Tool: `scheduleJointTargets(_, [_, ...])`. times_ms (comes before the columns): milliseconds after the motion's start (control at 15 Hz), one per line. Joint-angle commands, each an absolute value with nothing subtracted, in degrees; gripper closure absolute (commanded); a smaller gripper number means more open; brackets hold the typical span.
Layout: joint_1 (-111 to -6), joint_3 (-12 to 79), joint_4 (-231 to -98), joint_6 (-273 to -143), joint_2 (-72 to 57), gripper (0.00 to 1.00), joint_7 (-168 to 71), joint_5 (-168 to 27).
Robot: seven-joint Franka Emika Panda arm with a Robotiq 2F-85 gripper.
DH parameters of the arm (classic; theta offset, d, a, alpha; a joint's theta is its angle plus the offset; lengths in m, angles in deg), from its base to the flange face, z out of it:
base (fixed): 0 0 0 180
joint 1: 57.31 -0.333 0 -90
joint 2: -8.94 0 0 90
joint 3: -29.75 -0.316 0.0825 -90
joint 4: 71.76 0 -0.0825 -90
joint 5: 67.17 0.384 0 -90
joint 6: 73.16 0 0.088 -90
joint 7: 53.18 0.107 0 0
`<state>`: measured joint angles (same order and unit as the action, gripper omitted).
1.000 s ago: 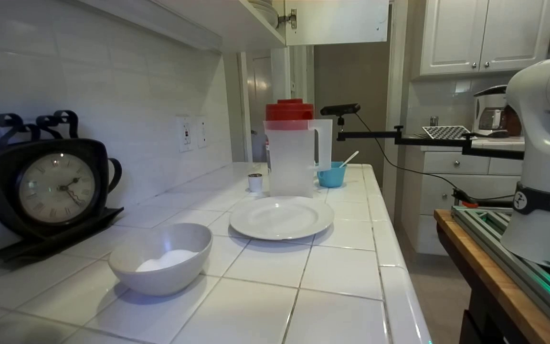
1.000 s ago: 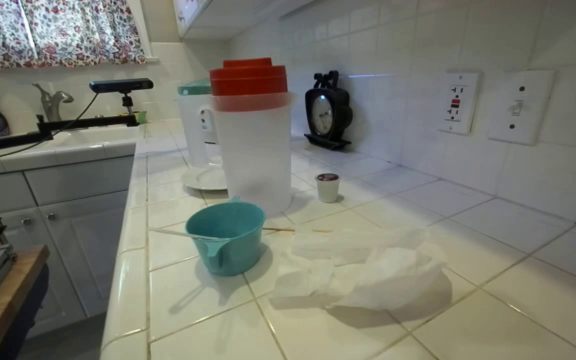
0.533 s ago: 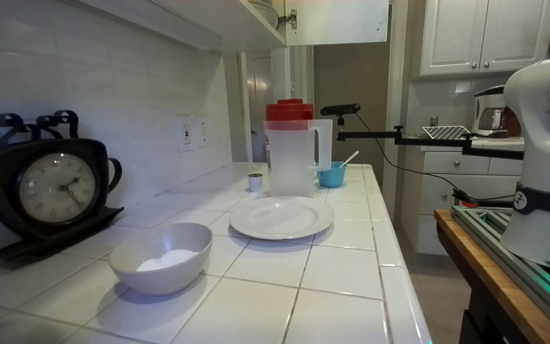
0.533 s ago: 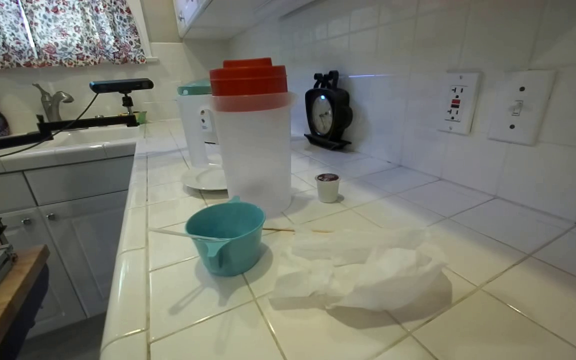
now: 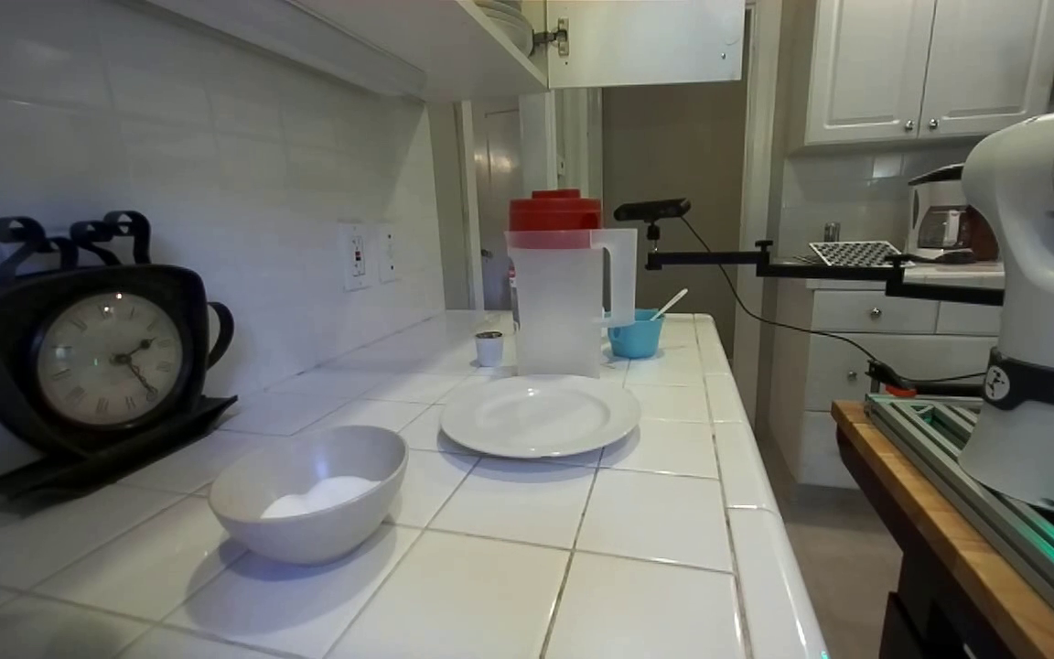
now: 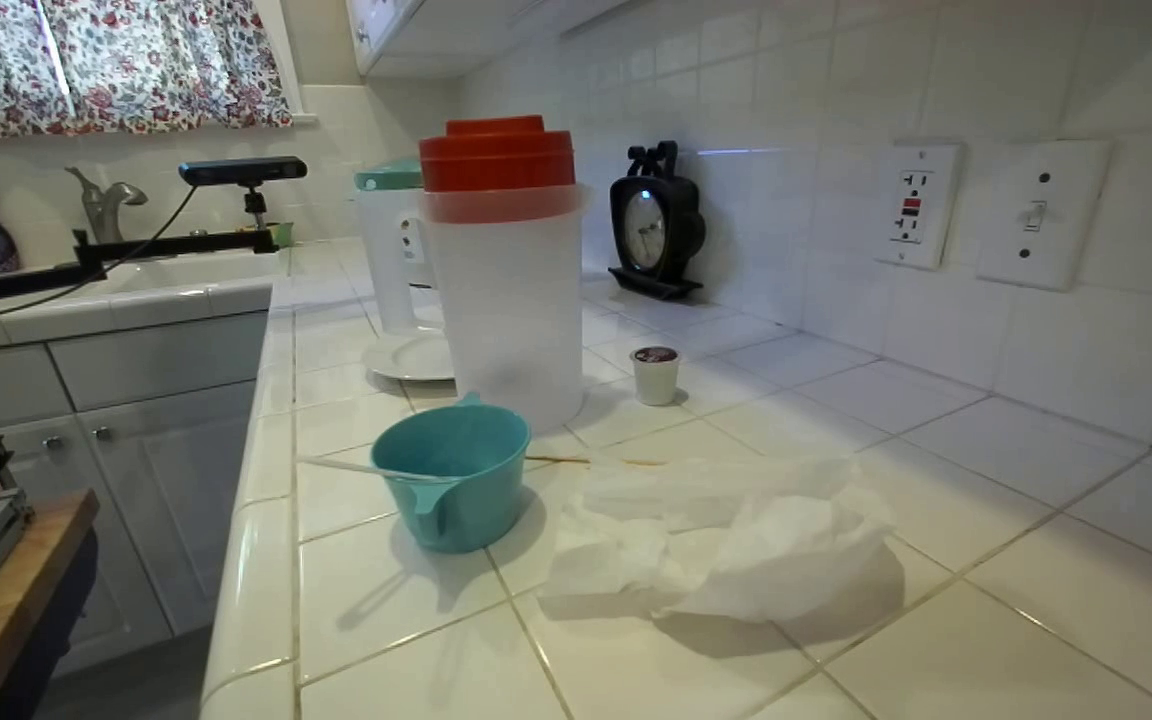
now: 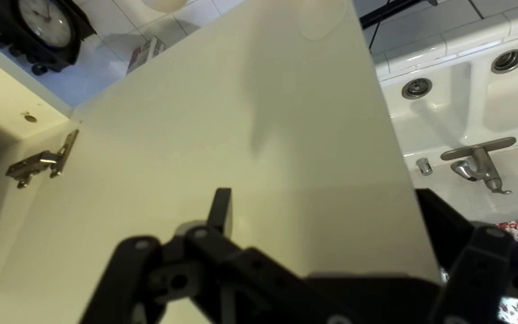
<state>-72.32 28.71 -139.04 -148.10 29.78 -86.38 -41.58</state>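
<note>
Cabinet door (image 7: 160,148) hangs open on its hinge (image 7: 41,160) above the bench (image 5: 509,586), before my end effector (image 7: 324,209), whose fingers (image 7: 218,209) stand wide apart, one before the door's inner face, one beside its free edge. I judge it stiff, smooth and easy to swing, best held by that edge. Whether I touch it I cannot tell; both exterior views leave my end effector out.
</note>
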Motion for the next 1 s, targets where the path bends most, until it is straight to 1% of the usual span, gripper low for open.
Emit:
scheduleJointTargets(0, [-73.7, 31.3, -133.3, -145.0, 25.9, 0.00, -89.2, -36.0])
scheduleJointTargets(200, [-74.2, 34.3, -131.6, -141.8, 24.2, 0.00, -92.5, -26.5])
scheduleJointTargets(600, [-71.0, 38.0, -128.6, -133.3, 20.8, 0.00, -96.1, -13.2])
scheduleJointTargets(667, [-70.2, 38.1, -128.8, -132.8, 20.5, 0.00, -96.3, -11.6])
scheduleJointTargets(733, [-72.4, 39.7, -129.3, -133.1, 20.4, 0.00, -96.0, -11.6])
scheduleJointTargets(933, [-72.1, 40.0, -128.9, -134.4, 19.0, 0.00, -97.0, -10.5])
